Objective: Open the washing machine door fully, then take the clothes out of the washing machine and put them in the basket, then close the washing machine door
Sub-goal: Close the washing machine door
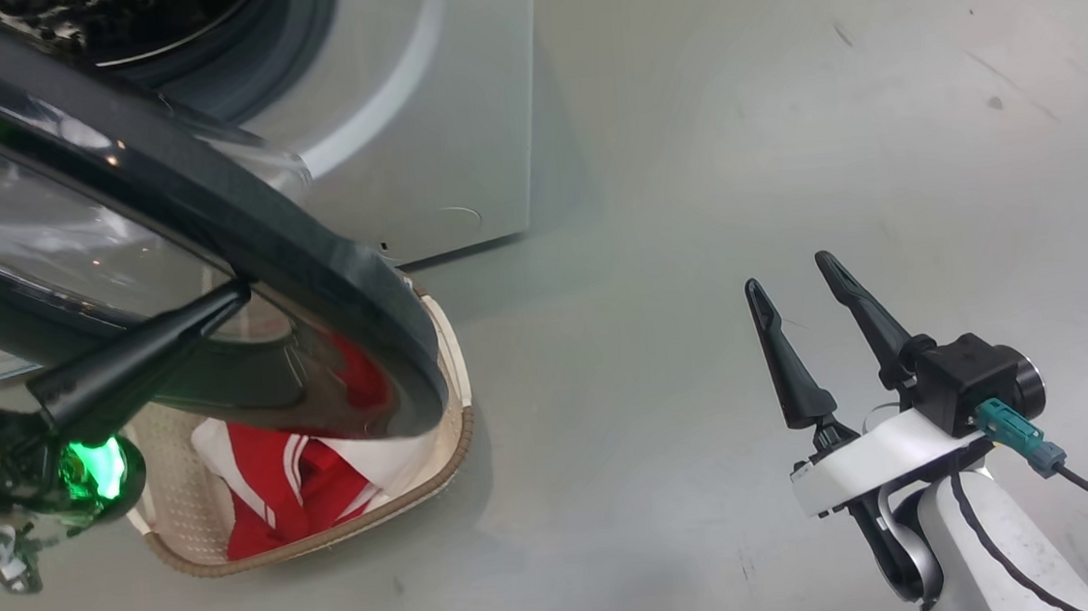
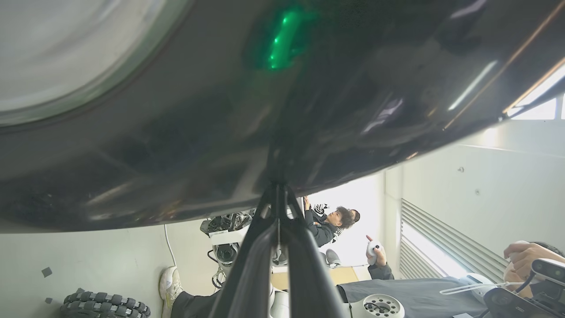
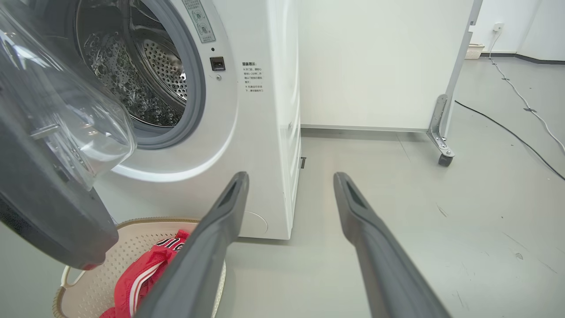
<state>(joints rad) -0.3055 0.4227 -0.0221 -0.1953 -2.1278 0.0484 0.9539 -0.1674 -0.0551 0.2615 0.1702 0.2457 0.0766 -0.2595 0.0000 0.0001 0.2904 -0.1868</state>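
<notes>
Left gripper (image 1: 233, 296) first: its two long dark fingers are pressed tight together with nothing between them, and the joined tips touch the glossy black outer face of the large round washing machine door (image 1: 306, 237). In the left wrist view the tips (image 2: 278, 187) meet their own reflection on that black ring (image 2: 176, 154).

The door stands partly swung out. In the head view its ring runs from upper left down to lower right, with the free edge hanging over the small cream perforated basket (image 1: 456, 419). From the right wrist, the clear glass bowl bulges back toward the grey-gasketed drum mouth of the big white front-loading washing machine (image 3: 260, 154). The door's hinge side is cut off by the picture edge.

The basket sits on the floor just in front of the machine, holding red jerseys with white stripes (image 1: 276, 482). The door hides part of both, and only a scrap of lettering shows.

Right gripper (image 1: 787, 272): fingers spread wide, empty, over bare grey floor well apart from the basket.
</notes>
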